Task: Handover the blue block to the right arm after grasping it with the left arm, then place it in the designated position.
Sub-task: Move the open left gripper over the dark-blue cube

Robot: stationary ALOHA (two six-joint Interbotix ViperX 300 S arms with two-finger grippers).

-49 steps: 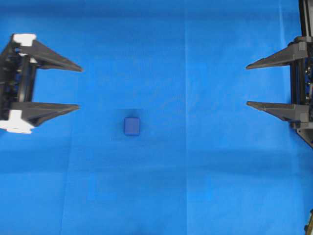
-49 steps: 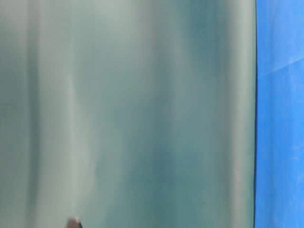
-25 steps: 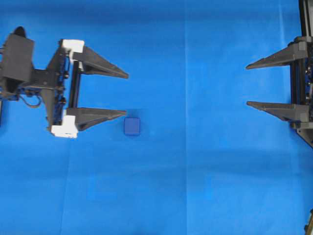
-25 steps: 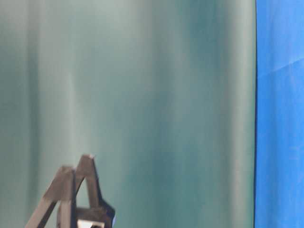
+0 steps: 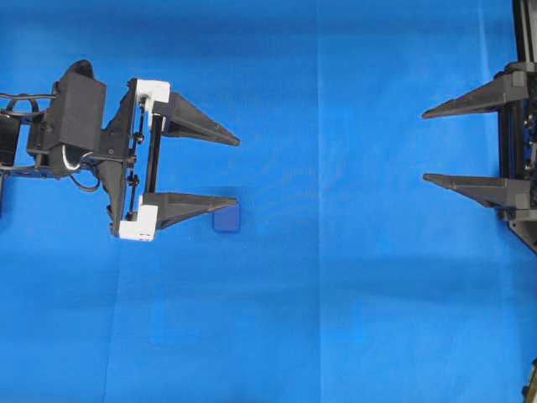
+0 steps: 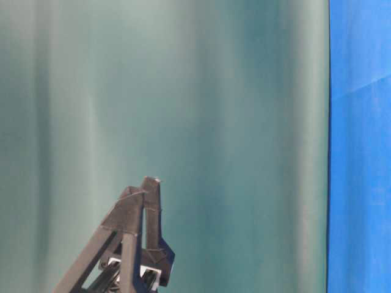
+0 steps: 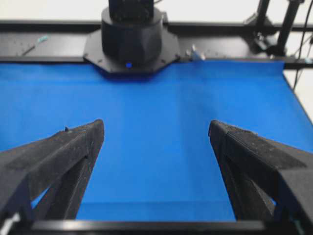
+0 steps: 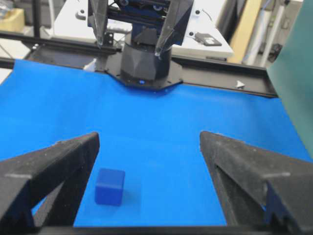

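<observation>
1. The blue block (image 5: 226, 221) is seen lying on the blue cloth (image 5: 352, 319) of the desk, left of the middle. It is not held by anything.
2. The fingers of the left gripper (image 5: 237, 170) are spread wide and empty. In the overhead view the lower finger's tip overlaps the block's upper left corner; contact cannot be told.
3. The block lies off the gap's centre line. If the gripper is lowered here, the block could be struck or pushed aside by that finger instead of being enclosed.
4. The fingers of the right gripper (image 5: 425, 145) are also wide and empty, well apart from the block. A skewed grasp would leave little free face for the handover.
</observation>
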